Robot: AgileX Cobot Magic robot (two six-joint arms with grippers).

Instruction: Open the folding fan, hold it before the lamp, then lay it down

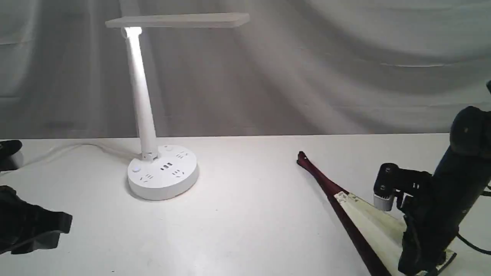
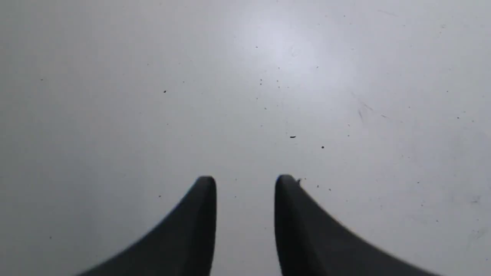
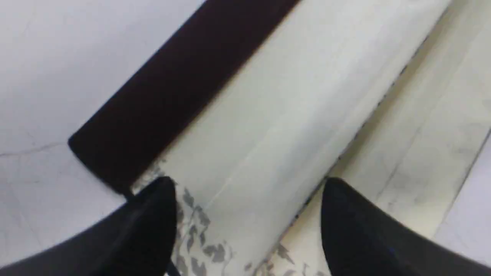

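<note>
The folding fan (image 1: 360, 214) lies on the white table at the right, only slightly spread, its pivot end toward the back and its dark maroon guard (image 3: 172, 96) along the left side. My right gripper (image 3: 247, 188) is open just above the fan's wide end, its fingers straddling a cream pleat (image 3: 268, 115) near the patterned border. In the exterior view that gripper (image 1: 418, 264) points down at the fan. The lamp (image 1: 144, 115) stands lit at the back left. My left gripper (image 1: 57, 230) sits low at the near left, open and empty (image 2: 245, 184) over bare table.
The lamp's cord (image 1: 76, 147) runs left from its round base (image 1: 163, 172) along the table's back. A dark object (image 1: 9, 153) sits at the far left edge. A grey cloth backdrop (image 1: 307, 76) hangs behind the table.
</note>
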